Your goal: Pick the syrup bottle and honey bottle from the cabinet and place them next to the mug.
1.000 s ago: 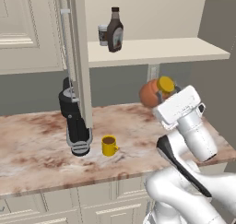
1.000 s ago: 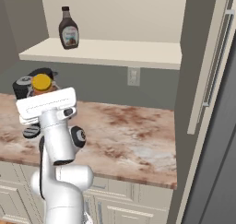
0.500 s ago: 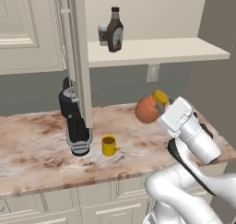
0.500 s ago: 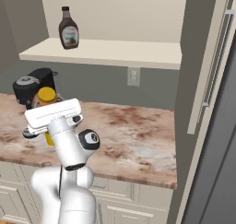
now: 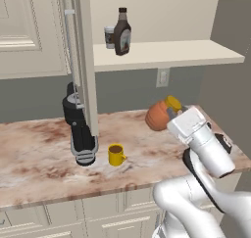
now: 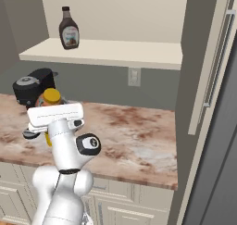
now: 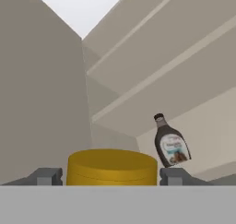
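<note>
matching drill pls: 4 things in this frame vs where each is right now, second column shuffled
Things:
1. syrup bottle
2. honey bottle
3. mug
4. paper cup

Places:
A. on the counter, beside the coffee maker
B. held in the gripper, above the counter
C. on the cabinet shelf, standing out front
D. on the cabinet shelf, partly behind the dark bottle

Pairs: 1-C, 2-B, 3-A, 4-D

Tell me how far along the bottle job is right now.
Nothing is placed yet. The tool holds the squat orange honey bottle with yellow cap above the marbled counter, right of the small yellow mug. The dark brown syrup bottle still stands on the cabinet shelf.
</note>
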Robot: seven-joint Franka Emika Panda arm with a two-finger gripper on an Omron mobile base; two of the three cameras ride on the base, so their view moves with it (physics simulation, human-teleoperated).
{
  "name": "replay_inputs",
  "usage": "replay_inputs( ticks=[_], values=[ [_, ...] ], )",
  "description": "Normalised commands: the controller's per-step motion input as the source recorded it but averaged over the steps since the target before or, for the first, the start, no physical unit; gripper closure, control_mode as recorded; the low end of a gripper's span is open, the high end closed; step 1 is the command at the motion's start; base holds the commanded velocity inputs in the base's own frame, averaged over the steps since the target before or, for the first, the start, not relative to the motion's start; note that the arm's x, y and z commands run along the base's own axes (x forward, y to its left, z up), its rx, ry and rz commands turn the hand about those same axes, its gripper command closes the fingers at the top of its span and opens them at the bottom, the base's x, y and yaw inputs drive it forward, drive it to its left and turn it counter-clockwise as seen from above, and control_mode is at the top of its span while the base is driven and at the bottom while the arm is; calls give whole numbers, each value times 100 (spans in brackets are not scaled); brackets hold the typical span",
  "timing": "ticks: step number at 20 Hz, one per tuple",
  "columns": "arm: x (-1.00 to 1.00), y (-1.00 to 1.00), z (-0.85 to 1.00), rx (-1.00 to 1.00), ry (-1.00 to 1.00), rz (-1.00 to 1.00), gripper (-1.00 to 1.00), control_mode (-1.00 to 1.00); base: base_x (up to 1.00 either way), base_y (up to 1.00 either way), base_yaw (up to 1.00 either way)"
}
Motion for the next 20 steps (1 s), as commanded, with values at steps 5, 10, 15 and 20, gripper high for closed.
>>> replay_inputs(
  ticks=[5,10,15,20],
  values=[
    [-3,-13,-100,-26,26,4,100,-100,0,0,0],
    [0,0,-100,-37,28,10,100,-100,0,0,0],
    [0,-25,-100,-36,24,11,100,-100,0,0,0],
    [0,-77,-100,-24,26,8,100,-100,0,0,0]
  ],
)
